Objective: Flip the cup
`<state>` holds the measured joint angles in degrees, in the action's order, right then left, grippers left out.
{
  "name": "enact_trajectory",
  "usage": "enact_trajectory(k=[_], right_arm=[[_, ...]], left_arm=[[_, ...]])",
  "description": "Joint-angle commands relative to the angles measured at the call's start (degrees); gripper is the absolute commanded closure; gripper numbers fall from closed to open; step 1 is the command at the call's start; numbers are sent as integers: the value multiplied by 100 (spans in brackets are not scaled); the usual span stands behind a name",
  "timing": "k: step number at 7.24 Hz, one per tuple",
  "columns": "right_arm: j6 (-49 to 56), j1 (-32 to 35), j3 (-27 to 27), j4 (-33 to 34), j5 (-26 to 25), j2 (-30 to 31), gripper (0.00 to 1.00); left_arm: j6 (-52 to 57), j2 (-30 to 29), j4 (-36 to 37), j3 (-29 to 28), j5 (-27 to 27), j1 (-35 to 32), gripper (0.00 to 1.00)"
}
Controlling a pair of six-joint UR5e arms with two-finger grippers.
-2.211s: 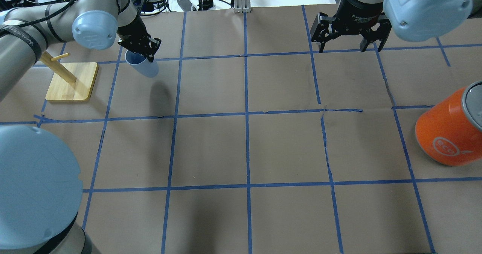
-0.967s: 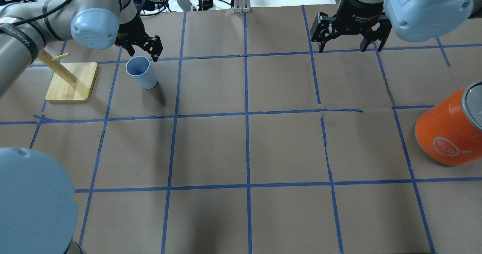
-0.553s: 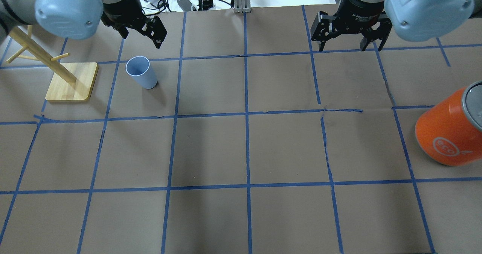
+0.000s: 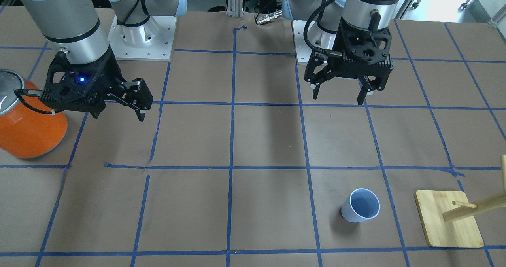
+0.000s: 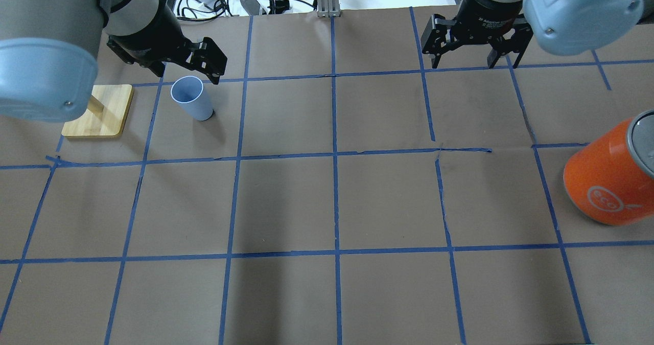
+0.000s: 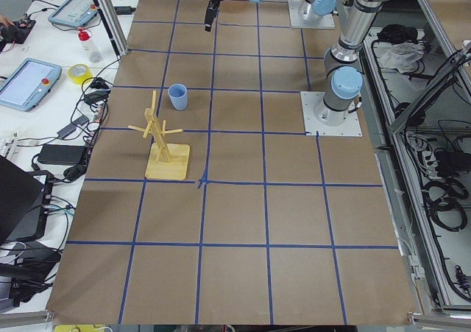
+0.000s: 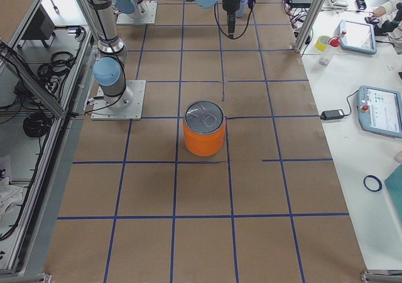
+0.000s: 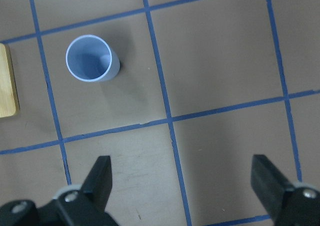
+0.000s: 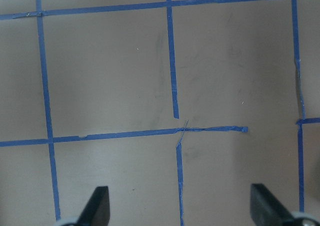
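Since I had the cup (image 5: 191, 98) pinched and tilted in my left gripper (image 4: 338, 97), I have let it go and pulled that arm up and away. The cup has not shifted since I released it. My right arm has kept its place throughout.

My left gripper now hangs pointing straight down, high over the table (image 5: 388, 202), its fingers (image 8: 100, 181) spread wide with nothing between them. In its wrist view the cup sits in the upper left of the frame, well clear of both fingertips. In the front view this gripper is upper right of centre and the cup is far below it, in the lower right.

My right gripper (image 4: 118, 114) also points down over bare table, fingers wide apart and holding nothing. In the front view it is at the left, just beside the can (image 5: 605, 181) but not touching it.

The cup stands upright, mouth up, inside one taped square, near the wooden stand (image 4: 448, 219) and apart from its base.

I count one cup, one can, one stand, and my two grippers.
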<state>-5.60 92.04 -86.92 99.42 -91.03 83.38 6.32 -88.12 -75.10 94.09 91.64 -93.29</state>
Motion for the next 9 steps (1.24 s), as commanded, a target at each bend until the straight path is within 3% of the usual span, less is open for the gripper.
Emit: enact_trajectory(k=[1, 7, 9], right_arm=[[14, -2, -1, 7, -3, 3, 0], [41, -19, -10, -98, -11, 38, 0], [41, 15, -18, -316, -3, 310, 0]], left_arm=[[35, 329, -4, 276, 12, -5, 0], [-567, 375, -83, 320, -32, 30, 0], [-702, 339, -292, 198, -146, 109, 0]])
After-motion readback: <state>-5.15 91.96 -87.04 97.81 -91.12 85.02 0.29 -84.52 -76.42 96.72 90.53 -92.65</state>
